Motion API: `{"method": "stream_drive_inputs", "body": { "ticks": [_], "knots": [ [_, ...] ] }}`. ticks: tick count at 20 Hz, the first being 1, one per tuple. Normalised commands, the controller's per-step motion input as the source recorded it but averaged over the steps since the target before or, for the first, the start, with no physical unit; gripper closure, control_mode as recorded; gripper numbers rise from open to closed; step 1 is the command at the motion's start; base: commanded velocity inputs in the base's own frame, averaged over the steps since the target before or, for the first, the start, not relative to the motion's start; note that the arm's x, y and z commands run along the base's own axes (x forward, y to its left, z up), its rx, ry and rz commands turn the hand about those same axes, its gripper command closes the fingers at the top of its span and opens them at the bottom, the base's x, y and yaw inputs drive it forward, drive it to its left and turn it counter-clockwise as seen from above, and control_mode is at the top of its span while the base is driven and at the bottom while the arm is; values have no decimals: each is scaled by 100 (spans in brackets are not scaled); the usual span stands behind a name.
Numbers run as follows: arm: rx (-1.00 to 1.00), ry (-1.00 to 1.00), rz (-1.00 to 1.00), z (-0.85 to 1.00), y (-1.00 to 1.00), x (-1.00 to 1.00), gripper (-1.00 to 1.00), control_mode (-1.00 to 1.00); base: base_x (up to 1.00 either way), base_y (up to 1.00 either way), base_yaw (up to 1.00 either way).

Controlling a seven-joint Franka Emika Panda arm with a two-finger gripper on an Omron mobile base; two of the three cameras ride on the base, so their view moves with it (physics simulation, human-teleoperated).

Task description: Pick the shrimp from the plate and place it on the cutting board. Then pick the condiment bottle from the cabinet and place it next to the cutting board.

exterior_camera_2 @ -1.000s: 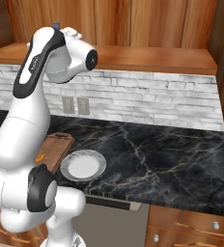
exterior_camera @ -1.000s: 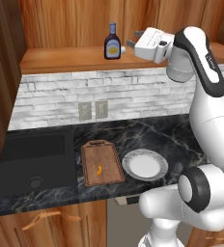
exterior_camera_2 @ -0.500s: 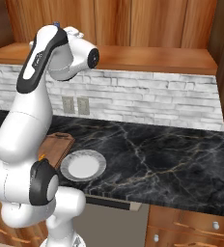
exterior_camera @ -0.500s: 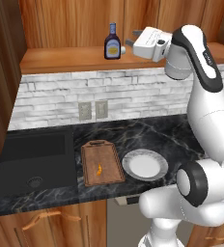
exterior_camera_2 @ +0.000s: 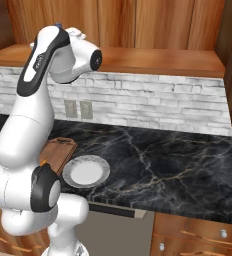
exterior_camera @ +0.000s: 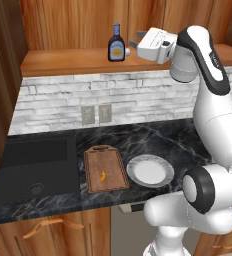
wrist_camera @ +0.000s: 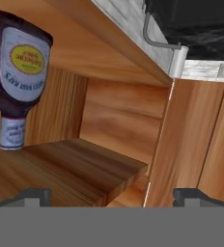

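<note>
Up on the flat ledge of the brown wooden wall cabinet (exterior_camera: pixel 63 60), the small dark-brown condiment bottle (exterior_camera: pixel 116 44) with its blue cap and round yellow-white label stands upright, and the white arm's two-finger gripper (exterior_camera: pixel 132 49) is raised level with it, just to its right and pointing toward it, not touching. Through the hand camera, which is rolled over, the bottle (wrist_camera: pixel 18 72) appears upside down at the upper left, while the two dark finger tips (wrist_camera: pixel 35 195) sit wide apart at the bottom corners with nothing between them. Down on the black marbled counter (exterior_camera: pixel 173 140), the tiny curved orange shrimp (exterior_camera: pixel 102 175) lies on the rectangular brown wooden cutting board (exterior_camera: pixel 105 169), whose small handle points toward the white brick wall. Just beside the board's right edge rests the round white-grey plate (exterior_camera: pixel 150 171) with a wide rim; from the right base camera the plate (exterior_camera_2: pixel 86 171) shows next to the robot's lower body, with the board (exterior_camera_2: pixel 58 151) partly hidden behind the arm.
</note>
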Motion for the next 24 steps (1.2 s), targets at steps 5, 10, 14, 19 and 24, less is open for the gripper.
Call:
{"method": "stream_drive_inputs", "body": {
  "ticks": [5,10,14,19,24],
  "knots": [
    [0,0,0,0,7,4,-100,-100,0,0,0],
    [0,3,0,0,0,15,-100,-100,0,0,0],
    [0,3,0,0,0,17,-100,-100,0,0,0],
    [0,2,0,0,0,18,-100,-100,0,0,0],
    [0,0,0,0,0,10,-100,-100,0,0,0]
  ]
}}
